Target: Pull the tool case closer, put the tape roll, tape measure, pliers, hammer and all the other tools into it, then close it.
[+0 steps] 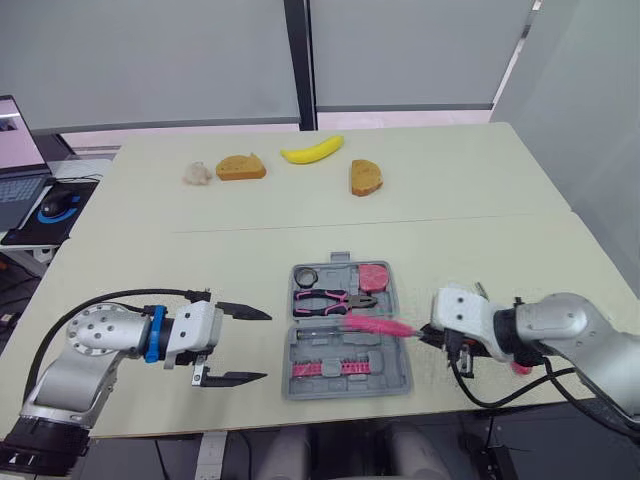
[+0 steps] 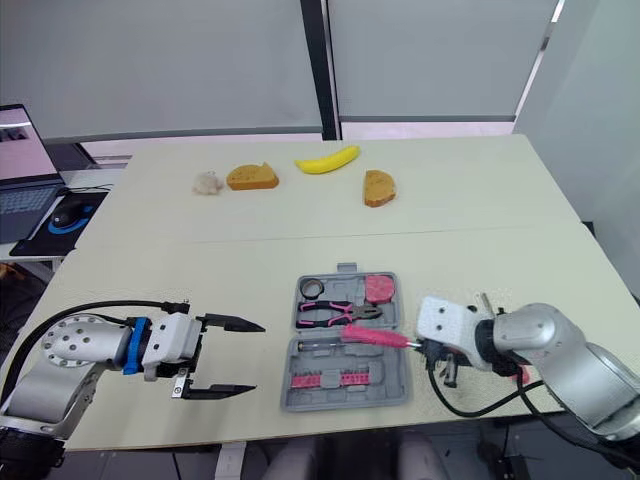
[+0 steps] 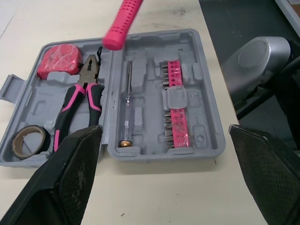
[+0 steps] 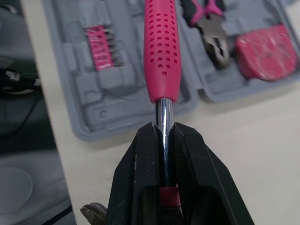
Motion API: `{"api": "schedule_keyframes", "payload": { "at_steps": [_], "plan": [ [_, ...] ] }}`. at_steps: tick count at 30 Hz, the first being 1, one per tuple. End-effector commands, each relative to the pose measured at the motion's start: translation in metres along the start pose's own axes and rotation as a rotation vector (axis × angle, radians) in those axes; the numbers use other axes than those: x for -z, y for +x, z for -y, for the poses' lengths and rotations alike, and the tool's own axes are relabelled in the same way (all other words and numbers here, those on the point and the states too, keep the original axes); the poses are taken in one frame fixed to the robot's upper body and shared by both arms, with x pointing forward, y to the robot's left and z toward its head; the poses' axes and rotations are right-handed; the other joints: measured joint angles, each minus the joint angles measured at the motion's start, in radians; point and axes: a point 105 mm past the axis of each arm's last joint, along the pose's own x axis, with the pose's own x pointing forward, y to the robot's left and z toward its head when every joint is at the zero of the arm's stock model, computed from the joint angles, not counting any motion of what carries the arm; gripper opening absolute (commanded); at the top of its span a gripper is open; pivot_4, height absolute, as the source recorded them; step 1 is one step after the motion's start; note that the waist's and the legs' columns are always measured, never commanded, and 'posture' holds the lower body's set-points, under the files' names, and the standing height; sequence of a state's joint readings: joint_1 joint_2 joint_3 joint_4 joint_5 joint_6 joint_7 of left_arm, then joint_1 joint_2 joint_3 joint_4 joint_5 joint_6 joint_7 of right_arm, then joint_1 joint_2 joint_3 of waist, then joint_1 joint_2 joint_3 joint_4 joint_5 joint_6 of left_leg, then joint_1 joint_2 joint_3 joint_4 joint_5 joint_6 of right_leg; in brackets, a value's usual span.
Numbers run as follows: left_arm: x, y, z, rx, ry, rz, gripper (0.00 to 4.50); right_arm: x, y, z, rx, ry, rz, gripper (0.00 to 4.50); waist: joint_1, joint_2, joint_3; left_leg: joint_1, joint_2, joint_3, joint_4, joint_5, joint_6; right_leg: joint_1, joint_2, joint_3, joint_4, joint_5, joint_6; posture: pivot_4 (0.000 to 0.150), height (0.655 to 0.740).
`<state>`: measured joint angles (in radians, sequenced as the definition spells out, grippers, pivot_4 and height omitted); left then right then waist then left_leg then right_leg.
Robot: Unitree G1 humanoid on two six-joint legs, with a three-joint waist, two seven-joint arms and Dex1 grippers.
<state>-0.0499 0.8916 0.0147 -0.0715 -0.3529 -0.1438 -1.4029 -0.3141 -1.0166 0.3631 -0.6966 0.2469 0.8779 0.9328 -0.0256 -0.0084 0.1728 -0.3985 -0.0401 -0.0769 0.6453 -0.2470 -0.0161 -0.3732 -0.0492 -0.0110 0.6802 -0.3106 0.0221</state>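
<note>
While the right gripper (image 4: 162, 129) clamps the hammer (image 4: 161, 51) by its metal shaft, the pink handle hangs over the open tool case (image 1: 385, 375) at the table's (image 1: 450, 220) near edge — tape roll (image 1: 305, 276), pliers (image 1: 330, 300) and tape measure (image 1: 373, 275) lie inside. The left gripper (image 1: 267, 346) hovers left of the case, fingers apart; the next move is likely lowering the hammer in and releasing it.

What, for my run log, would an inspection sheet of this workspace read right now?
Surface: pale table, seam across the middle.
Job's things: tool case open, holding tape roll, pliers, tape measure and bit strip; hammer held above it.
Clutter: banana, bread pieces, small pale lump, all at the far side.
Grippers: left gripper open, empty, beside the case; right gripper shut on the hammer's metal shaft.
Cables: black cables, one at each arm.
Surroundings: laptop and mouse left of the table; blinds behind.
</note>
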Motion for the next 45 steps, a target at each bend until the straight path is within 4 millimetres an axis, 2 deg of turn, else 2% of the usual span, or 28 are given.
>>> {"api": "schedule_keyframes", "payload": {
  "at_steps": [1,7,17,26,43,45],
  "plan": [
    [-0.002,-0.003,0.004,-0.004,0.031,-0.01,4.5,-0.009,0.007,0.001,-0.048,-0.083,-0.017,0.2,-0.001,0.0,0.0,0.0,0.0,0.0,0.0,0.0,0.0,0.0,0.0,0.0,0.0,0.0,0.0,0.15,0.74],
    [0.002,-0.002,0.016,0.023,0.018,-0.029,4.5,-0.027,0.031,0.006,-0.081,-0.149,-0.009,0.2,-0.003,0.0,0.0,0.0,0.0,0.0,0.0,0.0,0.0,-0.001,0.0,0.0,0.001,0.0,0.0,0.15,0.74],
    [0.003,0.002,0.018,0.018,0.004,-0.02,4.5,-0.041,0.06,0.005,-0.119,-0.209,-0.01,0.2,-0.002,0.0,0.0,0.0,0.0,0.0,0.0,0.0,0.0,-0.002,-0.001,0.0,0.002,0.0,0.0,0.15,0.74],
    [0.0,0.009,0.02,0.014,-0.004,0.003,4.5,-0.044,0.076,0.005,-0.124,-0.213,-0.005,0.2,-0.002,0.0,0.0,0.0,0.0,0.0,0.0,0.0,0.0,-0.002,-0.001,0.0,0.002,0.0,0.0,0.15,0.74],
    [-0.003,0.014,0.019,0.012,-0.001,0.011,4.5,-0.042,0.091,0.002,-0.14,-0.168,0.0,0.2,-0.003,0.0,0.0,0.0,0.0,0.0,0.0,0.0,0.0,-0.002,-0.001,0.0,0.002,0.0,0.0,0.15,0.74],
    [-0.003,0.014,0.018,0.012,0.0,0.011,4.5,-0.042,0.09,0.002,-0.142,-0.162,0.004,0.91,-0.003,0.0,0.0,0.0,0.0,0.0,0.0,0.0,0.0,-0.002,-0.001,0.0,0.002,0.0,0.0,0.15,0.74]
  ]
}}
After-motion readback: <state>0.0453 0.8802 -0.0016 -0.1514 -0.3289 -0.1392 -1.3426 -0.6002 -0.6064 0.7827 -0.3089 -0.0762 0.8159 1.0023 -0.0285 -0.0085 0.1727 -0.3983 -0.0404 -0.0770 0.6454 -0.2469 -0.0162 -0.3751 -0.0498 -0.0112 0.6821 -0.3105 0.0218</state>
